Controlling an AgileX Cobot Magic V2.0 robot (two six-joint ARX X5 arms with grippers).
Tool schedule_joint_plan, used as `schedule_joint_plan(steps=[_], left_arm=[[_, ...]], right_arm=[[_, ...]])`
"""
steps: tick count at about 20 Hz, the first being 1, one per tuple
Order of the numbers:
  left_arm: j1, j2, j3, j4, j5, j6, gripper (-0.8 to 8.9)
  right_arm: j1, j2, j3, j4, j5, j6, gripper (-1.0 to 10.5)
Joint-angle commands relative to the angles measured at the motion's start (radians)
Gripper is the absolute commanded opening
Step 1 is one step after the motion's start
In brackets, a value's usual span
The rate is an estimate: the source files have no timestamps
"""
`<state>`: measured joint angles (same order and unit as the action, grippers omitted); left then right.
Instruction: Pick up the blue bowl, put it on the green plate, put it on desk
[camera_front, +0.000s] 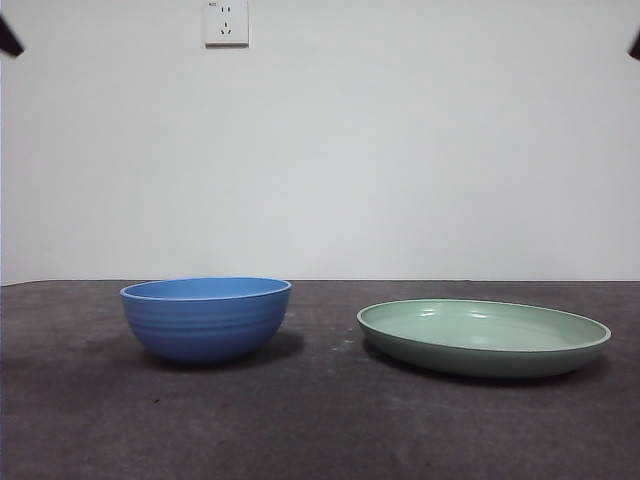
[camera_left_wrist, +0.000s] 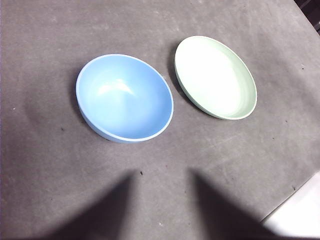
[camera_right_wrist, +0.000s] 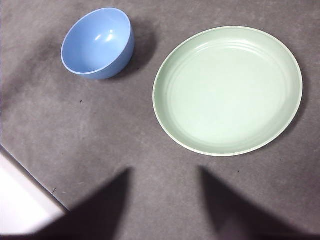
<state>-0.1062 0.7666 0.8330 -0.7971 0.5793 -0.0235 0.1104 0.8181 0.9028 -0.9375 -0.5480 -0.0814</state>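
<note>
Up front I had the blue bowl (camera_front: 207, 318) beside the green plate (camera_front: 484, 337), apart on the desk (camera_front: 320, 430). From the left wrist, left gripper (camera_left_wrist: 162, 210) slightly open, high above the bowl. Right wrist: right gripper (camera_right_wrist: 162, 205) slightly open too, above the plate.

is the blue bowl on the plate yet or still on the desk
On the desk. The blue bowl stands upright and empty beside the green plate, with bare desk between them; the plate is empty too.
</note>
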Motion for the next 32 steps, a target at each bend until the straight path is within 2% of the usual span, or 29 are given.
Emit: schedule_joint_plan(steps=[1,7,12,15,19,23,32], left_arm=[[-0.002,0.006,0.023,0.007,0.005,0.012,4.46],[-0.002,0.008,0.023,0.011,0.003,0.011,4.36],[-0.039,0.080,0.030,0.078,-0.081,-0.027,4.34],[-0.089,0.203,0.081,0.117,-0.145,-0.048,4.34],[-0.152,0.414,0.210,0.112,-0.288,-0.048,4.32],[-0.198,0.615,0.326,0.112,-0.390,-0.044,4.28],[-0.210,0.916,0.395,0.134,-0.427,-0.036,3.93]], right_arm=[[0.002,0.005,0.018,0.013,-0.002,-0.004,4.5],[0.002,0.005,0.018,0.017,-0.002,-0.004,4.5],[0.002,0.005,0.018,0.017,-0.002,-0.003,4.5],[0.002,0.005,0.018,0.017,-0.002,0.003,4.5],[0.003,0.005,0.018,0.017,-0.002,0.018,4.5],[0.003,0.005,0.018,0.017,-0.002,0.018,4.5],[0.003,0.005,0.018,0.018,-0.002,0.018,4.5]])
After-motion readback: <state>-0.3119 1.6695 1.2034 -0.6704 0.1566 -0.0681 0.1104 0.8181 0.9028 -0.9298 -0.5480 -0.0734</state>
